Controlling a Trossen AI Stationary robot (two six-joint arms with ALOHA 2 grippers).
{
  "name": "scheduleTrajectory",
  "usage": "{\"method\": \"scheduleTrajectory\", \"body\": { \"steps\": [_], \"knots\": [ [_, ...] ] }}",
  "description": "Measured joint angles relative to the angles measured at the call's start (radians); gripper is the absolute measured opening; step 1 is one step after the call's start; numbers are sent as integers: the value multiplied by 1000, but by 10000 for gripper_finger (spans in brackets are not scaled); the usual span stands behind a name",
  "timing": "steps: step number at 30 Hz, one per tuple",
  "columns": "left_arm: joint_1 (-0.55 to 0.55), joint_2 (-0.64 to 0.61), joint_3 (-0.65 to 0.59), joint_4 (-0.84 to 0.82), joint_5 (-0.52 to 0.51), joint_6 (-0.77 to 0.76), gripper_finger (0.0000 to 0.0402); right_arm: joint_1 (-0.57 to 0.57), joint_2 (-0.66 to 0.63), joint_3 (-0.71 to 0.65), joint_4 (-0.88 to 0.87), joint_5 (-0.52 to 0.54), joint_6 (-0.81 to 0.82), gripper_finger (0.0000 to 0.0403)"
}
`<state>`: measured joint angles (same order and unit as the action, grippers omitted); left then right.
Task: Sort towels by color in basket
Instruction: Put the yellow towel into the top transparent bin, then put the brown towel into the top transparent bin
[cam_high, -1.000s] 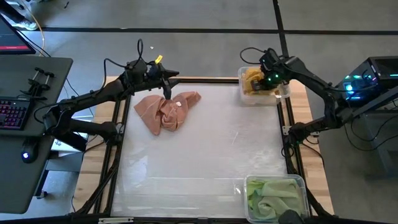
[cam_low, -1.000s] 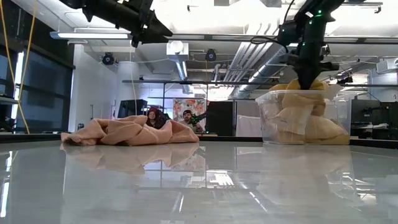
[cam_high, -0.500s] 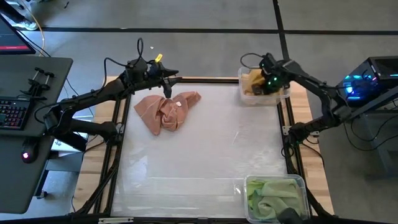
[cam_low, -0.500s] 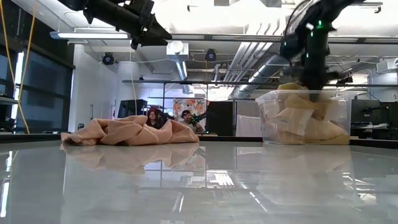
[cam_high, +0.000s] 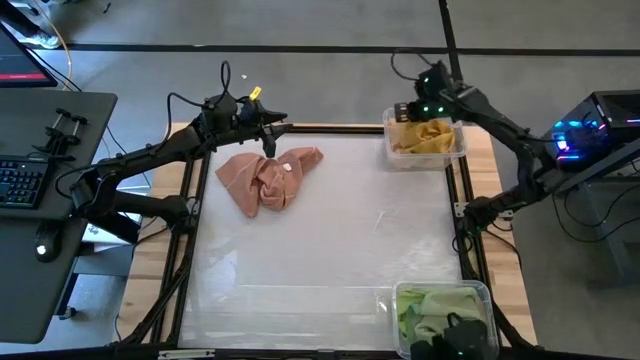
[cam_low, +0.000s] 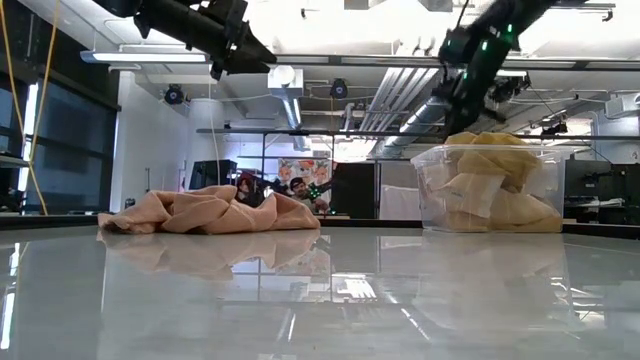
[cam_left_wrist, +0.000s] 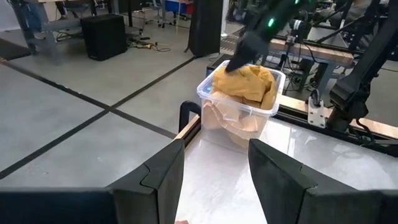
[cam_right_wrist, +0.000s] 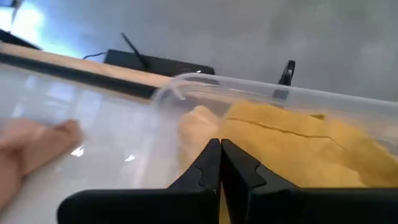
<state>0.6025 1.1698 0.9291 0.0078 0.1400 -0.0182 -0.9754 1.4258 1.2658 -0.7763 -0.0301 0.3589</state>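
Sorted: yellow towels (cam_high: 425, 134), green towels (cam_high: 437, 310) in bins. Left: pink towels (cam_high: 265, 175) on surface (cam_high: 320, 250). Left gripper (cam_high: 272, 127) part open, empty; right gripper (cam_high: 408, 108) closed, empty.

The heaped towels (cam_high: 267, 176) just beside the left gripper's dark fingers (cam_left_wrist: 280, 180) are plain salmon pink; the towels (cam_high: 424, 133) in the clear bin (cam_high: 457, 152) under the right gripper's black fingers (cam_right_wrist: 205, 171) are mustard yellow and pale peach; the towels (cam_high: 430, 308) in the other clear bin (cam_high: 487, 296) are light green; the table (cam_high: 330, 240) is glossy white.
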Motion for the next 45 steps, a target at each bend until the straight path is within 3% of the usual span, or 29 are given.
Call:
{"method": "scheduleTrajectory", "body": {
  "steps": [3,6,11,15,18,23,26,29,33,36,42,45],
  "knots": [
    [0,0,0,0,0,-29,165,13,4,-105,85,23,38,0],
    [-1,0,0,0,0,-64,165,24,7,-176,53,34,84,0],
    [-12,0,0,1,5,-38,165,41,6,-197,52,112,88,0],
    [-25,-10,0,-6,8,38,165,40,6,-102,28,118,69,0],
    [-30,-27,1,-51,8,56,165,40,6,14,-91,135,55,0],
    [-26,-44,27,-287,6,56,165,66,5,206,-213,132,51,0],
    [-26,-44,-5,-380,4,56,166,123,5,283,-99,131,90,0],
    [-26,-43,-83,-404,4,31,169,212,5,306,127,131,73,5],
    [-23,-43,-197,-380,5,-167,191,323,15,306,407,107,43,21],
    [-40,-42,-296,-342,7,-229,217,370,16,306,549,75,13,38],
    [-97,-33,-457,-114,4,-214,251,403,15,306,574,47,2,67],
    [-133,-3,-531,27,-80,-153,253,403,16,306,528,18,19,73]
  ]
}}
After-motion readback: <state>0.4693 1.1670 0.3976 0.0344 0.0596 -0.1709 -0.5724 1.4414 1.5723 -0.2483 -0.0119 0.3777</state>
